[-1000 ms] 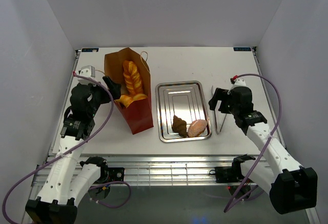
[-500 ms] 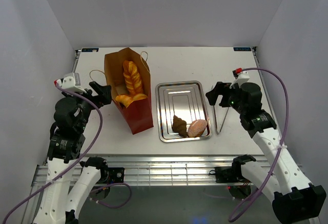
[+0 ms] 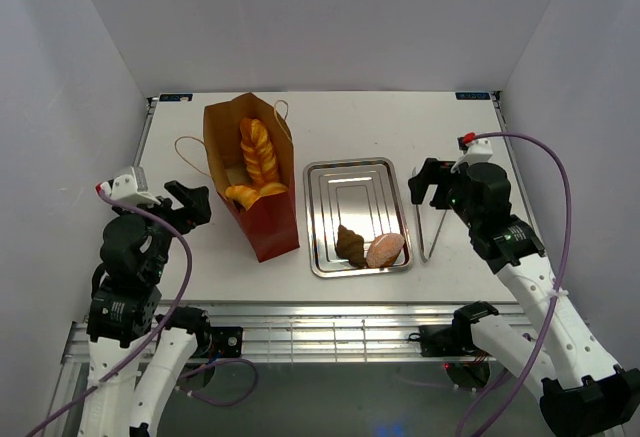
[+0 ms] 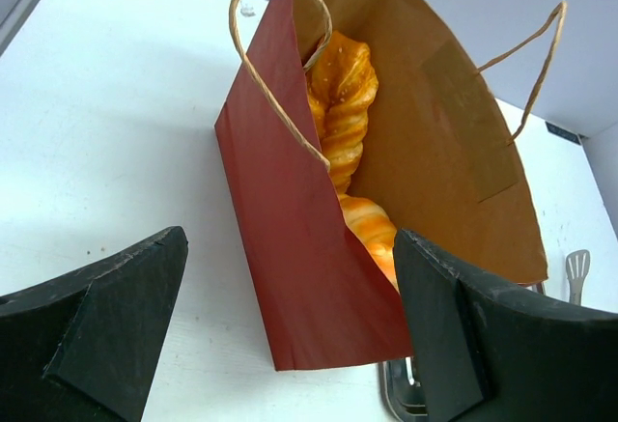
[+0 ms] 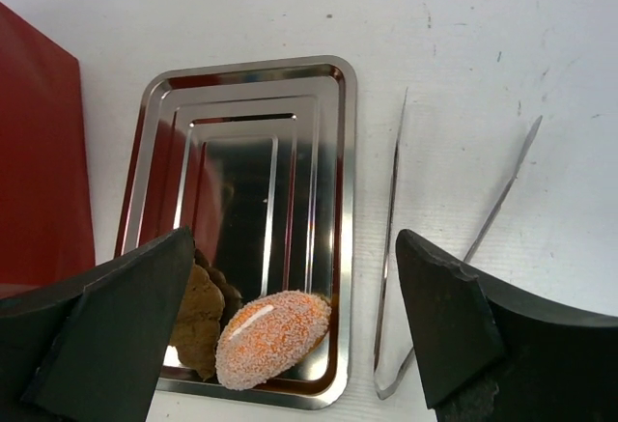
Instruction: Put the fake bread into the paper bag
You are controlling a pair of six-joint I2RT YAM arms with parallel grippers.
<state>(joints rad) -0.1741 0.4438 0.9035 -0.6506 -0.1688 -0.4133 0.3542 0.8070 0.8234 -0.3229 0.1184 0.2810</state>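
White table point(image 3: 400, 127), bare at the far side

Paper bag point(image 3: 272, 229): red outside, brown inside, mouth open, cord handles loose at the rim. It stands left of centre, just beside the left rim of the metal tray point(image 3: 350, 197)

My left gripper point(image 3: 185, 202): jaws spread wide, nothing between them, off the bag's left side and apart from it. My right gripper point(image 3: 425, 182): jaws likewise wide and empty, hanging right of the tray over the far end of the tongs point(image 3: 428, 232), which lie flat along the tray's right rim

Fake bread, in the bag: a long golden braided loaf point(image 3: 256, 152) leaning against the lining, and a golden piece point(image 3: 255, 194) below it near the front wall

Fake bread, on the tray: a dark brown pastry point(image 3: 350, 245) and a pinkish sugared one point(image 3: 385, 250), side by side and touching, in the near right corner
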